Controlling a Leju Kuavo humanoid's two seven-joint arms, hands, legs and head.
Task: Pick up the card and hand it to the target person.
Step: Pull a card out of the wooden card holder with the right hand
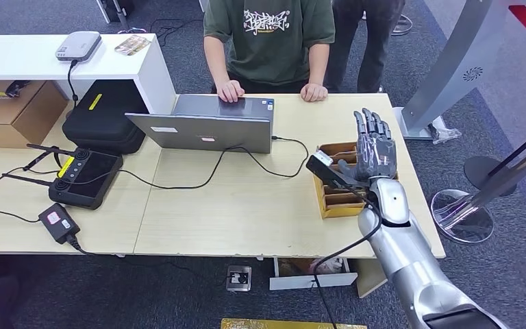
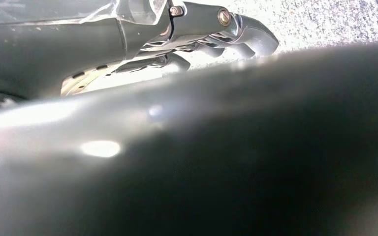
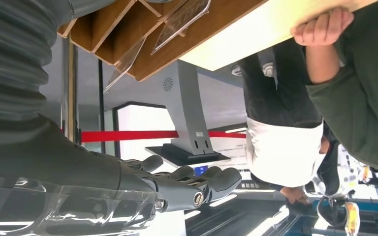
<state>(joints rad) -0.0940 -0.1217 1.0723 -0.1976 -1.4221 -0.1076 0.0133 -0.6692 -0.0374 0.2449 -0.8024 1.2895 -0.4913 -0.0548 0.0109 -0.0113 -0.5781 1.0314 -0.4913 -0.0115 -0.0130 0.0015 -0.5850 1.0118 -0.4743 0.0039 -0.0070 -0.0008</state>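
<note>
Cards stand as clear sheets in slots of the wooden card box, just beneath right hand, long edges upright. Right hand is nearer, raised w/ fingers straight and apart, nothing in it. Left hand hangs by floor, fingers open, apparently empty; blur hides the rest.

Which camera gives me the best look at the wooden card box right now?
The head view: the wooden card box sits near the table's right edge, partly behind the right hand. The right wrist view shows the box close, with clear dividers standing in its compartments. The left wrist view gives nothing useful.
</note>
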